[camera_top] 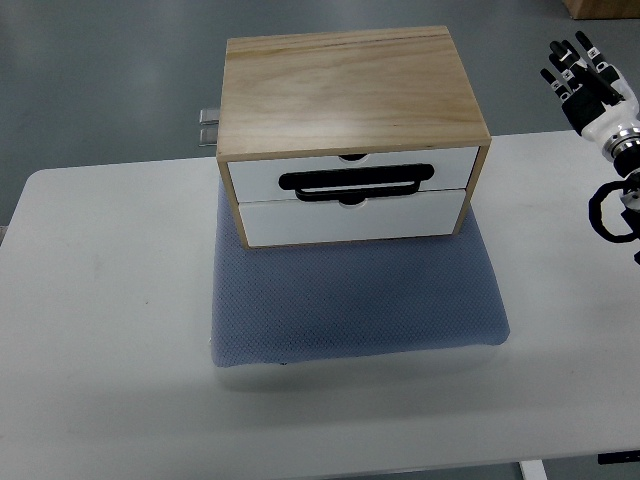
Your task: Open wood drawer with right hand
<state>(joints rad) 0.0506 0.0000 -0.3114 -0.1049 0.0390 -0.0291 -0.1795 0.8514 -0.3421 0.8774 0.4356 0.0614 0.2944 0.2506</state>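
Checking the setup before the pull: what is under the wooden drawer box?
The wooden drawer box sits on a blue-grey mat on the white table. The mat beneath the box is partly hidden.

Right arm [618, 215] runs off the right edge, so only hand [585, 80] & wrist show. Table [100, 330] is cut off at bottom and right. Cabinet [345, 100] hides rear of blue mat [355, 300] & most of a metal bracket [208, 126] behind it.
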